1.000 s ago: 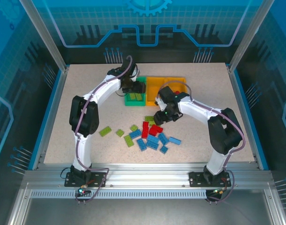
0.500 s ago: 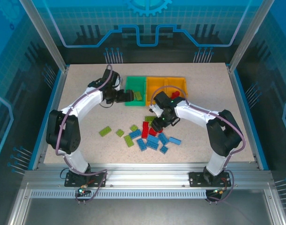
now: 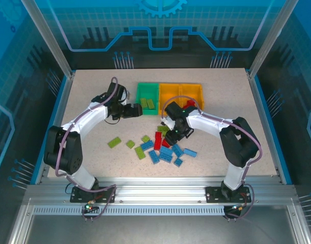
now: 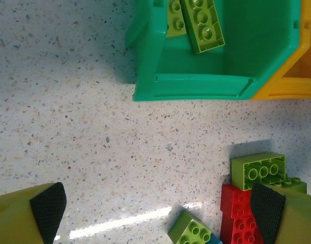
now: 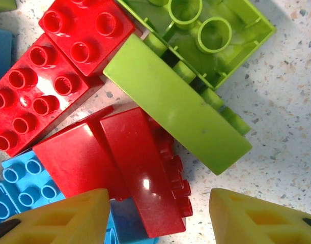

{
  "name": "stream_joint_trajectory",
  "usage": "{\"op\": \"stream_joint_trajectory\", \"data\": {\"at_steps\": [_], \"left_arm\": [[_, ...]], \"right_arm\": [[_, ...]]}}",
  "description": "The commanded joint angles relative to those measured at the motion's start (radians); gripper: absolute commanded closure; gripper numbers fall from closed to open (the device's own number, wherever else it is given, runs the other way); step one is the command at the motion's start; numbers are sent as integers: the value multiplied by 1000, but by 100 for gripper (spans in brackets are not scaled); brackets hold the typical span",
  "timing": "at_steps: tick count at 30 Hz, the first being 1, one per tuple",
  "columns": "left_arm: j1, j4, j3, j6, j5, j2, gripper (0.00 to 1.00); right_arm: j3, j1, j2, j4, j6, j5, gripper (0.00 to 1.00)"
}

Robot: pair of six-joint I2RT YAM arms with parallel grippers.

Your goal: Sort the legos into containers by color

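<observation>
Your table is flat and matte with a speckled stone look. Three glossy moulded plastic bins are joined in a row at its far middle: the green bin on the left, two orange-yellow bins on the right. The green bin holds two lime bricks, one with its hollow underside up. The loose legos are clustered on the table near the bins. They are hard, shiny rectangles with round studs, in lime, red and blue.

Your left gripper hangs just beside the green bin, jaws wide apart and holding nothing, with black textured pads. Your right gripper is down in the cluster. Its jaws are partway apart around a red brick lying on its side, and a gap shows on one side.
</observation>
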Motion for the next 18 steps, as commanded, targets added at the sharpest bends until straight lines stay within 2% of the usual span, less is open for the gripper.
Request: {"op": "stream_joint_trajectory", "data": {"at_steps": [1, 18], "left_arm": [[17, -2, -29, -5, 15, -43, 3], [37, 5, -96, -14, 15, -87, 2]], "right_arm": [[21, 14, 33, -34, -34, 5, 46], [18, 20, 51, -71, -88, 17, 53]]}}
